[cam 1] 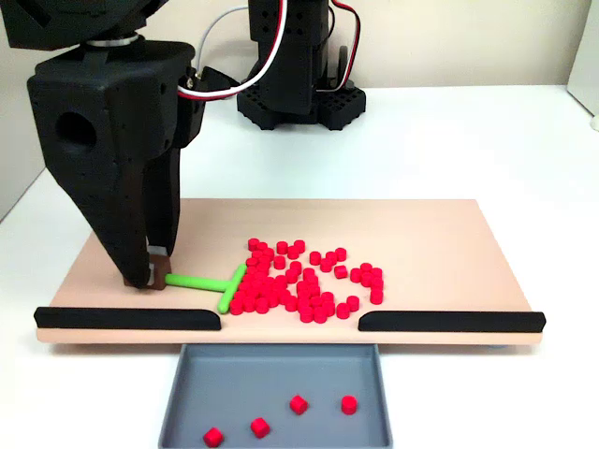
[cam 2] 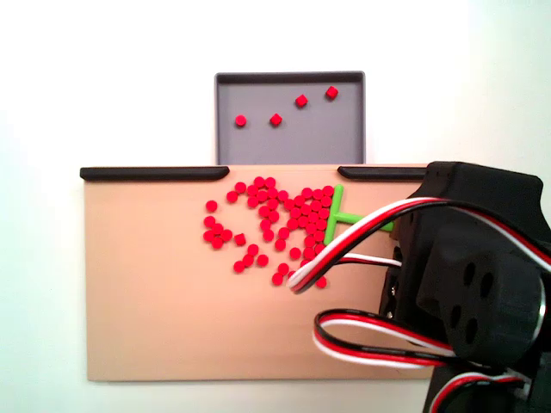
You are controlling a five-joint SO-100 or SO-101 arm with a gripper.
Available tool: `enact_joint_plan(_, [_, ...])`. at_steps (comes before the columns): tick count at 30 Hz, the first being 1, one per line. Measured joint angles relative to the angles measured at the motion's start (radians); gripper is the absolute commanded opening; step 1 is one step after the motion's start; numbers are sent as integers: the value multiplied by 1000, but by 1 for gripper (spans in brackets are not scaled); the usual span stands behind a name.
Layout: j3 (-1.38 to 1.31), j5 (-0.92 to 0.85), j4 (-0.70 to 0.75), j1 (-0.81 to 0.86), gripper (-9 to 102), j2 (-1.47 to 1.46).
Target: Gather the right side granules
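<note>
One fixed view showed my jaws clenched on the green T-shaped tool at lower left, its bar against the granules heaped mid-board; only four lay in the tray, most remained.

The tiny stubby cylinder granules are a uniform bright red, four of them standing out against the plain slate-grey plastic tray. The T-shaped plastic tool is lime green. The flat wooden board is pale peach-tan, edged with two matte black rails. The arm's matte black gripper trails red, white and black wires. The table is white.
</note>
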Motion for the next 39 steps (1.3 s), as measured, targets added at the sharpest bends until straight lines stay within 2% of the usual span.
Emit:
enact_joint_plan(26, [0, 77, 0, -40, 0, 0])
enact_joint_plan(39, [5, 29, 9, 8, 0, 9])
